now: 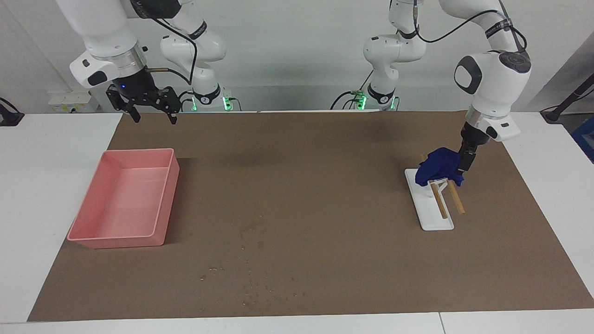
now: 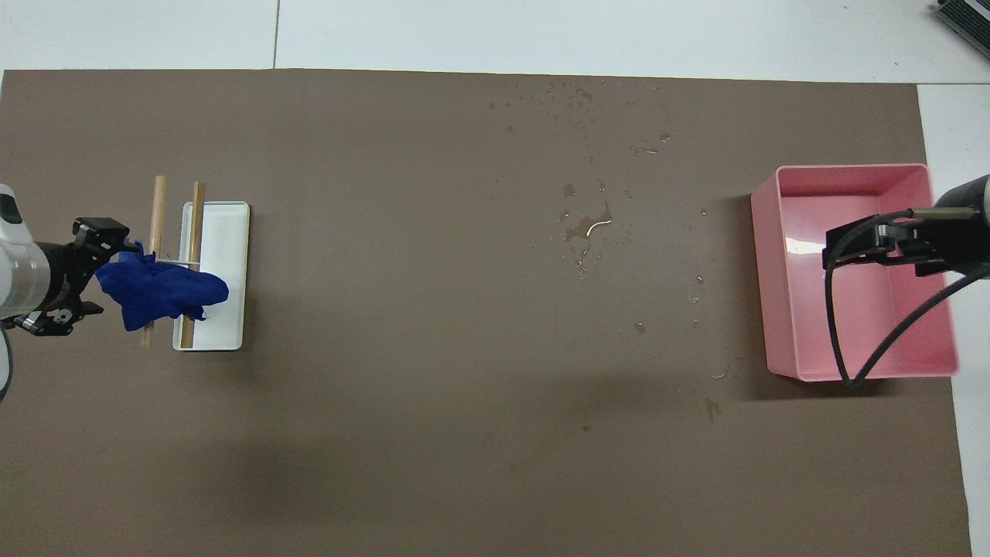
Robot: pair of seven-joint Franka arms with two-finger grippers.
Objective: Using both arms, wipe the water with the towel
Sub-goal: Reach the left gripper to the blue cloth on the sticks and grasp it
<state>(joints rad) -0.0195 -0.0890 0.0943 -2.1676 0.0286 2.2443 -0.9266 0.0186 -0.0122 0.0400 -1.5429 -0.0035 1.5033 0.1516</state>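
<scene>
The blue towel hangs rumpled over a small rack toward the left arm's end of the table; it also shows in the overhead view. My left gripper is down at the towel's edge, open, with its fingers on either side of the cloth's end. Water lies as a small puddle and scattered droplets mid-mat, with more specks near the mat's edge farthest from the robots. My right gripper waits open and empty in the air, over the pink tray in the overhead view.
The rack has a white base and two wooden rods. A pink plastic tray stands at the right arm's end of the brown mat. White table borders the mat.
</scene>
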